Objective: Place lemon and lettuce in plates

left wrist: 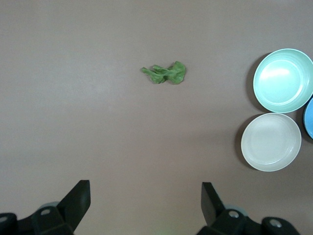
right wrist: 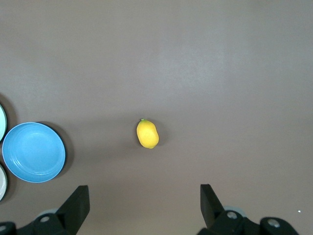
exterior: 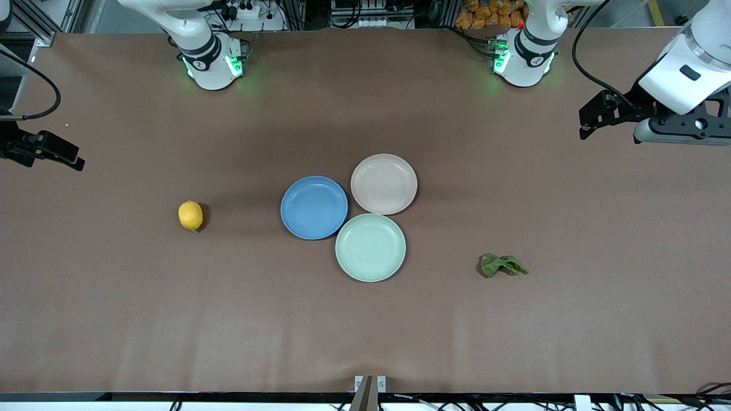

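Observation:
The yellow lemon (exterior: 190,215) (right wrist: 147,133) lies on the brown table toward the right arm's end, apart from the plates. The wrinkly green lettuce (exterior: 502,265) (left wrist: 166,73) lies toward the left arm's end. A blue plate (exterior: 314,207) (right wrist: 33,152) and a beige-pink plate (exterior: 384,184) (left wrist: 271,142) sit empty at mid-table, touching. My left gripper (exterior: 589,123) (left wrist: 145,188) hangs open over bare table at the left arm's end. My right gripper (exterior: 67,155) (right wrist: 144,191) hangs open over bare table at the right arm's end. Nothing is between either pair of fingers.
A mint-green plate (exterior: 370,247) (left wrist: 283,80) sits empty against the other two plates, nearer to the front camera. The two arm bases (exterior: 214,63) (exterior: 522,57) stand along the table's back edge. Cables and clutter lie off the table past the bases.

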Controlling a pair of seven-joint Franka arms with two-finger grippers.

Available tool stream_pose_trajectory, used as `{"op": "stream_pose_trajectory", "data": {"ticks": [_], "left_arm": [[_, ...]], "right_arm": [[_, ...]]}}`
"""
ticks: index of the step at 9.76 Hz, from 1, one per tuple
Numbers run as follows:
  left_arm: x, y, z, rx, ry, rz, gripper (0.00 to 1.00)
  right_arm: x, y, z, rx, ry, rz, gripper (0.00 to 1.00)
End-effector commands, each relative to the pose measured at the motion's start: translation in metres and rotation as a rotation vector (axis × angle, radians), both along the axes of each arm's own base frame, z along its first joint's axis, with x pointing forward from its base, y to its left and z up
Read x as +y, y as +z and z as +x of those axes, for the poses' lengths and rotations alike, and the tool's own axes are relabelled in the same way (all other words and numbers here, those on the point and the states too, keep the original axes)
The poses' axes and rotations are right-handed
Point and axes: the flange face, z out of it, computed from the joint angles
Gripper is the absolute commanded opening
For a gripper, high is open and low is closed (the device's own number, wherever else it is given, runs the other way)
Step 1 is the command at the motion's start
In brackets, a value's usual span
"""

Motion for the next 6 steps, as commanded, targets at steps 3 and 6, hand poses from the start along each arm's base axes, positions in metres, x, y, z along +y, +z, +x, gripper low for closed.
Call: {"op": "stream_pose_trajectory", "data": {"ticks": [3, 6], "left_arm": [[-0.0012, 0.0031, -0.0014, 0.003, -0.036, 0.019, 1.0], [-0.0039, -0.0057, 0.0024, 0.019, -0.028, 0.022, 1.0]], "right_arm": [[0.0008, 0.0024, 0.0012, 0.004, -0.015, 0.013, 1.0], [0.0008, 0.0024, 0.0012, 0.004, -0.015, 0.013, 1.0]]}}
